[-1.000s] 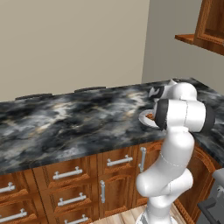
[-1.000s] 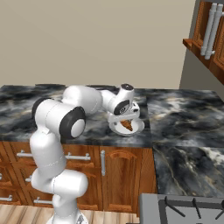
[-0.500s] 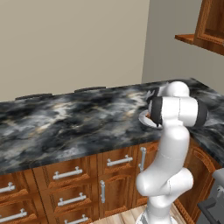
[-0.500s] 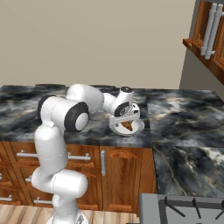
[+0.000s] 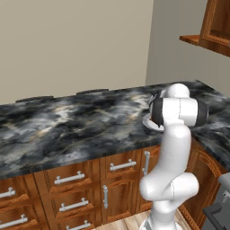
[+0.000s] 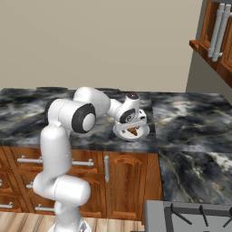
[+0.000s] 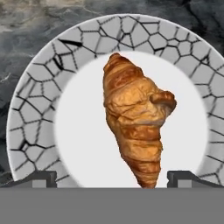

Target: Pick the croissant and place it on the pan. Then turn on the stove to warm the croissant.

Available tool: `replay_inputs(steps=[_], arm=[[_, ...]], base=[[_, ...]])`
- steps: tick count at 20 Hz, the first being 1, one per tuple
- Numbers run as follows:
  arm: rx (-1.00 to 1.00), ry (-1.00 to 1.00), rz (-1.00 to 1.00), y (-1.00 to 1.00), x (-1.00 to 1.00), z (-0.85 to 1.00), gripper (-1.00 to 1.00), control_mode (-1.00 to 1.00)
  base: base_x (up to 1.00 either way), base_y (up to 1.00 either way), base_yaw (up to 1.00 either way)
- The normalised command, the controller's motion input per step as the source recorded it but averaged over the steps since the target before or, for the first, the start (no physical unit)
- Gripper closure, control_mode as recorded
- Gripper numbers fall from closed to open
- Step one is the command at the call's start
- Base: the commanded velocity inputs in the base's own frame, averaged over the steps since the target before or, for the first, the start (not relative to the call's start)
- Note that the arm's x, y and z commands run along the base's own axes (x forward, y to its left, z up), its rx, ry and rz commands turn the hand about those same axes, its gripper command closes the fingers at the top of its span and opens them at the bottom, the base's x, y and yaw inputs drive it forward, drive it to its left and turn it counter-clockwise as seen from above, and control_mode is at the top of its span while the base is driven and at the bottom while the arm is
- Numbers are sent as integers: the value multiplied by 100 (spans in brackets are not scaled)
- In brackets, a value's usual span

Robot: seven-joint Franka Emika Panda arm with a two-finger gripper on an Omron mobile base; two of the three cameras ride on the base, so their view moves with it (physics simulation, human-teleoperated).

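Note:
The croissant (image 7: 135,127), golden brown and ridged, lies on a round white plate (image 7: 30,127) with a cracked-pattern rim. My gripper (image 7: 113,179) hangs right above it, open, its two dark fingertips (image 7: 37,178) standing on either side of the pastry's near end without touching it. From the right base view the gripper (image 6: 132,126) points down at the croissant (image 6: 133,132) on the plate (image 6: 118,132) near the counter's front edge. A corner of the stove (image 6: 190,216) shows at the lower right. The pan is out of view.
Dark marbled counter (image 6: 190,122) runs left and right of the plate over wooden drawers (image 6: 127,181). The arm's elbow (image 5: 179,112) covers most of the plate (image 5: 147,122) in the left base view. Wooden wall shelves (image 6: 213,41) hang at the upper right.
The hand has sunk a little closer to the plate and the elbow has swung round. The jaws have stayed open; the croissant has not moved.

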Motion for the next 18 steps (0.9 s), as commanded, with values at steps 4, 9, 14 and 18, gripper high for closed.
replay_inputs(steps=[4,9,14,18], arm=[[-1,0,0,-3,19,-16,-100,-100],[-2,0,1,0,20,-17,-100,-100],[-1,0,1,-2,17,-15,-100,-100],[0,0,1,-8,14,-13,-100,-100]], base=[[0,0,0],[0,0,0],[0,0,0],[0,0,0]])
